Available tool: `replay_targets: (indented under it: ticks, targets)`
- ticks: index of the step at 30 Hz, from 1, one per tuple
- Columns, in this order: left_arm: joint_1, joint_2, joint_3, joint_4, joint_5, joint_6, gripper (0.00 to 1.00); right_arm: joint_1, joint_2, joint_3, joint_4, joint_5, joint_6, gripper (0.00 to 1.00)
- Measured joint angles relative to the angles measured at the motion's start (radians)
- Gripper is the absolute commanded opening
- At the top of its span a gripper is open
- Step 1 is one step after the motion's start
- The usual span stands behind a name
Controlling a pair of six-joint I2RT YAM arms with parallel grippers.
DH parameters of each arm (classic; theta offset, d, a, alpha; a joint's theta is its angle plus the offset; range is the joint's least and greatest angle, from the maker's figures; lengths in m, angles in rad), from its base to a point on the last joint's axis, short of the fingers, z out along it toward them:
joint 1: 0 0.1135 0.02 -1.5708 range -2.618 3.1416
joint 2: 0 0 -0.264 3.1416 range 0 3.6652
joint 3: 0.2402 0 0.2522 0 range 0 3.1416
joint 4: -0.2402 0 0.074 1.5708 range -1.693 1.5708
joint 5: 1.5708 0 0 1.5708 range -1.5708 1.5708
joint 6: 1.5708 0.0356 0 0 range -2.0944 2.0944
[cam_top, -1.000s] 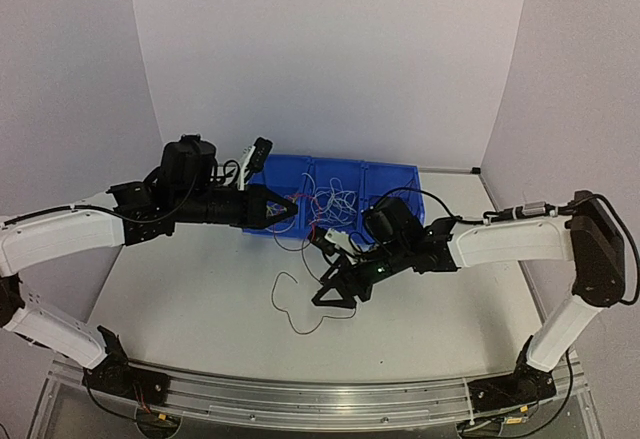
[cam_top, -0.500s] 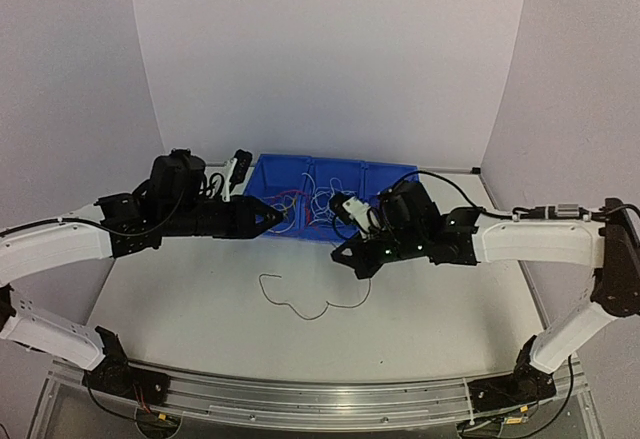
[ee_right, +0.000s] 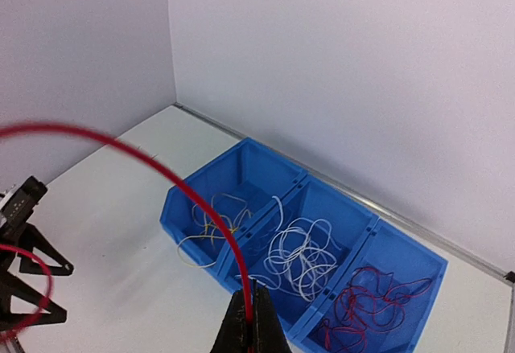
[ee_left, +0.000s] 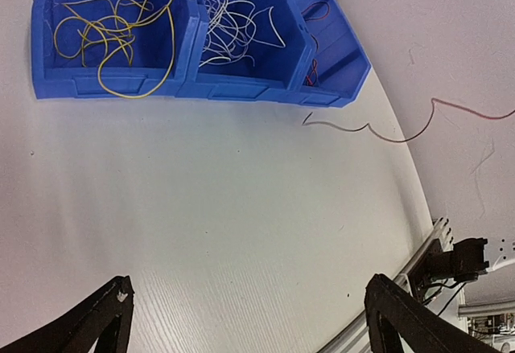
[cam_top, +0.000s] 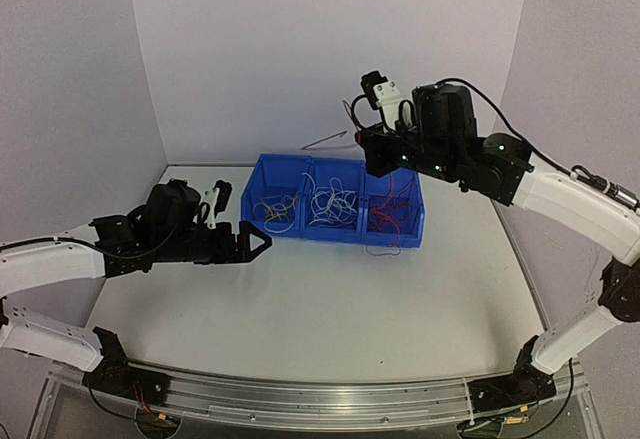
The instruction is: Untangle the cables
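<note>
In wrist view: right tool (ee_right: 251,298) pinches red cable (ee_right: 74,132)

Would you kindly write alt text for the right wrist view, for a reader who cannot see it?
The right gripper's fingers, shut at the bottom edge, pinch a red cable that arcs up and left. Beyond, a blue three-compartment bin holds yellow cables, white cables and red cables, one colour per compartment.

The left pincer (ee_left: 249,289) stands wide open at 6 o'clock over the white worktop (ee_left: 201,208). At 11 o'clock a blue bin (ee_left: 129,88) holds yellow cables (ee_left: 113,39), then white cables (ee_left: 229,23), then red cables (ee_left: 311,67). A dark red cable (ee_left: 390,140) trails from the bin's corner toward 3 o'clock.
</note>
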Motion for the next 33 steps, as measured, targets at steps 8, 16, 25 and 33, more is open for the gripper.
replay_targets:
  ticks: [8,16,25,33]
  targets:
    - [0.000,-0.018,-0.041,-0.008,-0.064,-0.035,1.00,-0.105,0.129,0.230,-0.041,0.049,-0.091,0.00]
    - [0.000,-0.016,-0.065,-0.041,-0.128,-0.089,1.00,-0.271,0.258,0.399,-0.053,-0.004,-0.101,0.00]
    - [0.000,-0.014,-0.066,-0.081,-0.164,-0.116,1.00,-0.320,0.379,0.521,-0.054,-0.049,-0.121,0.00]
    - [0.000,-0.014,-0.066,-0.105,-0.187,-0.119,1.00,-0.388,0.453,0.575,-0.053,-0.064,-0.130,0.00]
